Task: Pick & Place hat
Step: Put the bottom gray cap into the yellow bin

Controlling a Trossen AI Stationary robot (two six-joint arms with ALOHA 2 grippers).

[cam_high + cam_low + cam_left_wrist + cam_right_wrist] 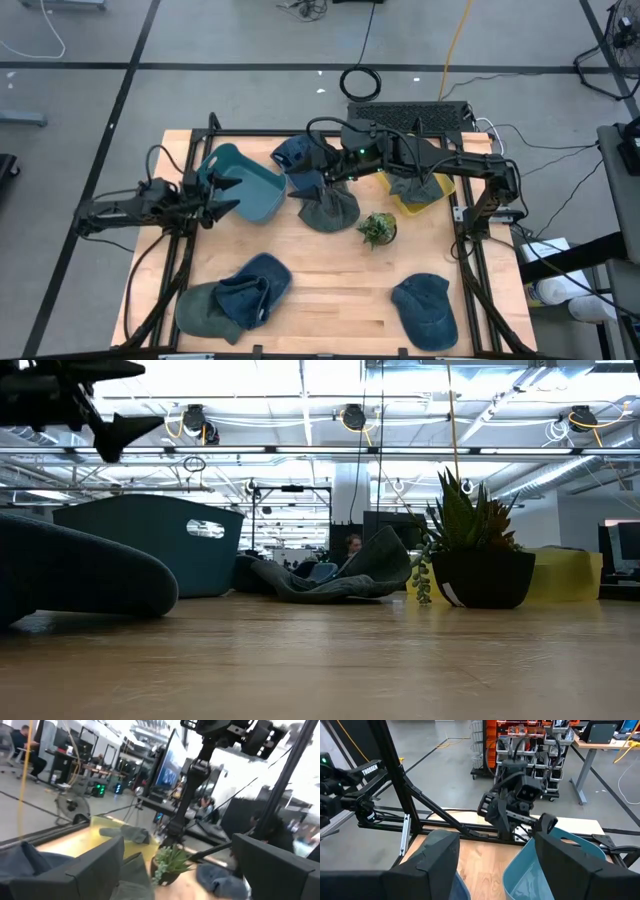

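**Desk:** Start at the left edge. What do you have?

**Operator:** My left gripper [228,196] hangs over the left side of the table [330,280], its fingers spread apart and empty, tips pointing at the teal bin [248,185] just beside them. In the left wrist view the two dark fingers [90,865] stand wide with nothing between them.

**Desk:** And the hats?

**Operator:** Several. At the near left corner I see a green hat [205,310] with a blue hat [255,285] lying partly over it. Behind the teal bin's right side sits a dark blue hat [296,155], and just right of that a grey-green hat [328,208] lies crumpled on the wood near the table's middle.

**Desk:** Where is your right arm?

**Operator:** The right gripper [312,170] reaches across from the right, over the dark blue hat and right by the grey-green one. Its fingers [432,862] are parted in the right wrist view, holding nothing.

**Desk:** Further right?

**Operator:** A small potted plant [378,229] stands beside the grey-green hat. Behind it is a yellow bin [420,195] with a grey hat [410,182] in it. Near the front right corner lies another blue cap [427,308], well apart from both grippers.
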